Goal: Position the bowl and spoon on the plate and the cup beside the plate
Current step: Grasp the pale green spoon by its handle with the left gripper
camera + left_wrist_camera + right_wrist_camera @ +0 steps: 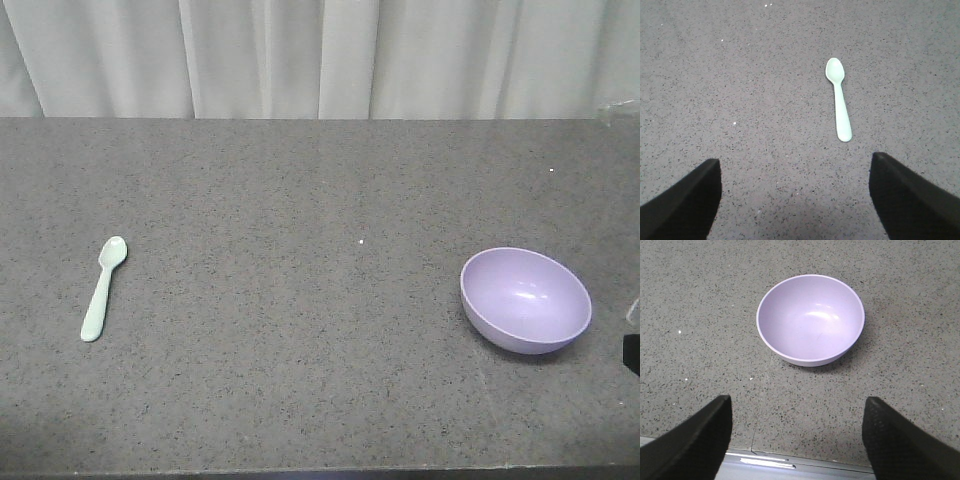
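Lying left on the grey table, the spoon points its scoop away (handle toward the near edge); the left gripper hangs wide apart, empty. Far right sits the bowl, mouth up, the right gripper equally spread, empty.

Grey speckled table, white curtain

Lavender bowl, mint-green spoon, speckled grey table, white curtain.
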You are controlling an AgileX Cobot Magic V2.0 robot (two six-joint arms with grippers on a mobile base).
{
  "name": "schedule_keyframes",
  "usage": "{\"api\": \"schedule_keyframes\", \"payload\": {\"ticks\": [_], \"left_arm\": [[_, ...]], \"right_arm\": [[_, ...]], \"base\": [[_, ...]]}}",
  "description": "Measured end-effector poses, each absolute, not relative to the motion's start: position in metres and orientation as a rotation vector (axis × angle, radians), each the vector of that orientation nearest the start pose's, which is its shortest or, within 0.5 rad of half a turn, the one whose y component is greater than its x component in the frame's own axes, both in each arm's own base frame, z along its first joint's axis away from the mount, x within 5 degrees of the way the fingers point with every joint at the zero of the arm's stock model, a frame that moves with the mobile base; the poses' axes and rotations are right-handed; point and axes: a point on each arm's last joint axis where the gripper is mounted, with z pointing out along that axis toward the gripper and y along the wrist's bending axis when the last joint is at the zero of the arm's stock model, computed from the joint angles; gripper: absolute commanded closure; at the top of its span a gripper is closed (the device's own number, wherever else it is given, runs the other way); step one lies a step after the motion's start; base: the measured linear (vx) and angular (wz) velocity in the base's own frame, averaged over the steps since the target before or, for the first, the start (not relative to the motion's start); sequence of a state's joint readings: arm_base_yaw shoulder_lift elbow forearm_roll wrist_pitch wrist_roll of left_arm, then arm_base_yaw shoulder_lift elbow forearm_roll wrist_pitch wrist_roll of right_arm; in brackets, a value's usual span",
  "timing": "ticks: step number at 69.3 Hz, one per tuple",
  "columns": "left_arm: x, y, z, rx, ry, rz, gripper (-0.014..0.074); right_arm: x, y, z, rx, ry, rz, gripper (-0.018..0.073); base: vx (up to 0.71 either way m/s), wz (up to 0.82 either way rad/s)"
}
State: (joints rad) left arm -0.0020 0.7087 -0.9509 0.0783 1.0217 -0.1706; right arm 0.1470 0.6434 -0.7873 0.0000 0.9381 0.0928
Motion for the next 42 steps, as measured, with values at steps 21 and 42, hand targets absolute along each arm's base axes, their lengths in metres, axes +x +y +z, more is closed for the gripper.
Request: {"api": "schedule_keyframes", "payload": {"ticks": [21,42], "left_arm": [[0.139,0.003,0.384,-0.125,2.337,-0.012,0.0059],[0.226,-0.005,0.352,-0.079,2.549,-0.089,0.0074]], "right_arm": [[0.105,0.016,0.344,-0.062,2.270,0.127,0.0025],[0.105,0.016,0.344,-0.061,2.264,0.127,0.0025]], "base": [[0.00,0.00],[0.00,0.00]]}}
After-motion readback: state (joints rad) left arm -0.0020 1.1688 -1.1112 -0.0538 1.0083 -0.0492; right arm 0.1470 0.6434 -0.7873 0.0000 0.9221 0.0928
